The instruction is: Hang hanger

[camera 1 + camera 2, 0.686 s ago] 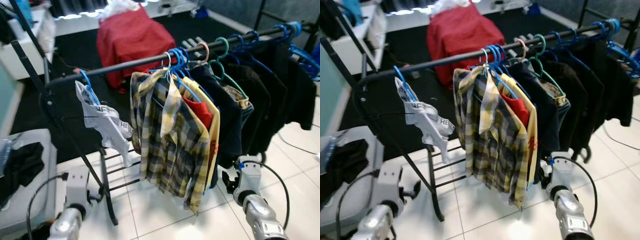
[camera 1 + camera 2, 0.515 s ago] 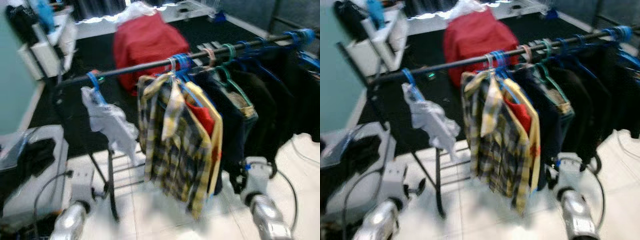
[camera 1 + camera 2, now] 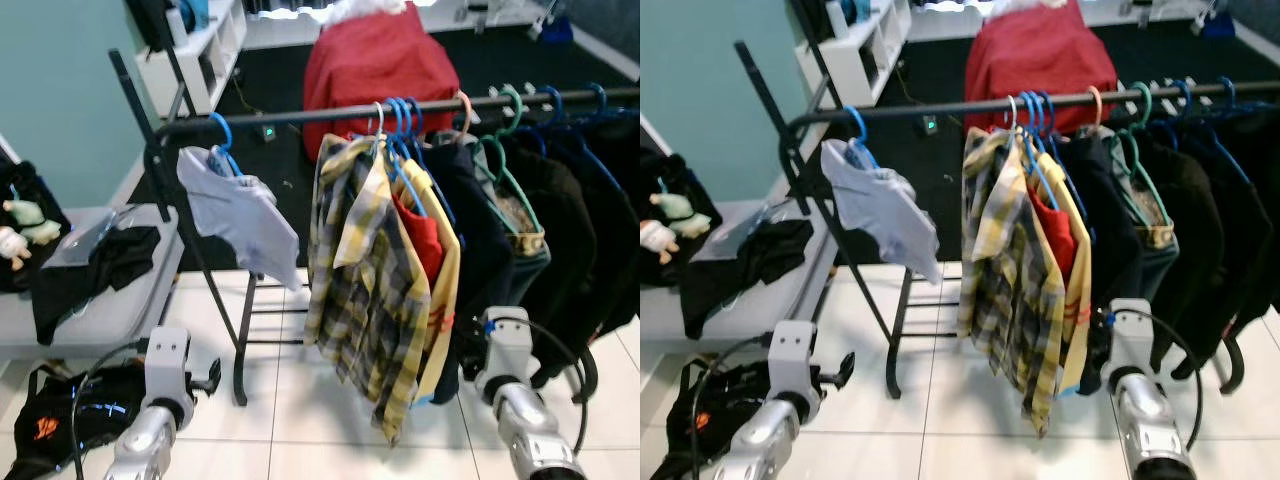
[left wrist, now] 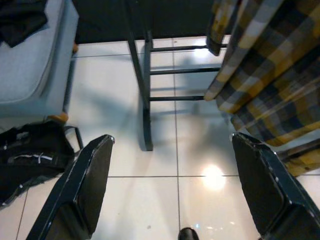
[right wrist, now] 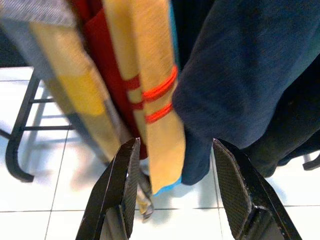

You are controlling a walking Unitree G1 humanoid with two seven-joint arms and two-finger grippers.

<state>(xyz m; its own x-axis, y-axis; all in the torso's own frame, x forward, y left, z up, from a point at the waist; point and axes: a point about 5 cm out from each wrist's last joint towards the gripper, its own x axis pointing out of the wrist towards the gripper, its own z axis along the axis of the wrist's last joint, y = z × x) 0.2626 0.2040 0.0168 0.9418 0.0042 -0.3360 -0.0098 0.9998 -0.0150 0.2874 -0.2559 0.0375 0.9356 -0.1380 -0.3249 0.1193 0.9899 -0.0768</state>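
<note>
A black clothes rail (image 3: 300, 115) crosses the scene with several hangers on it. At its left end a blue hanger (image 3: 222, 135) carries a pale grey shirt (image 3: 240, 215), apart from the others. To the right hang a yellow plaid shirt (image 3: 365, 290), a red and yellow garment (image 5: 150, 90) and dark clothes (image 3: 560, 230). My left gripper (image 4: 172, 195) is open, low over the white tiles near the rack's foot (image 4: 145, 135). My right gripper (image 5: 175, 195) is open and holds nothing, in front of the navy garment, a little above its hem.
A grey box (image 3: 110, 300) with a black garment on it stands at the left, with a black bag (image 3: 60, 425) on the floor before it. A red-covered object (image 3: 380, 60) and white shelves (image 3: 200, 45) lie behind the rack. A teal wall (image 3: 60, 90) closes the left.
The whole picture has shifted: the camera has turned, bringing more of the teal wall, grey box and black bag into view. Both arms stay low as before.
</note>
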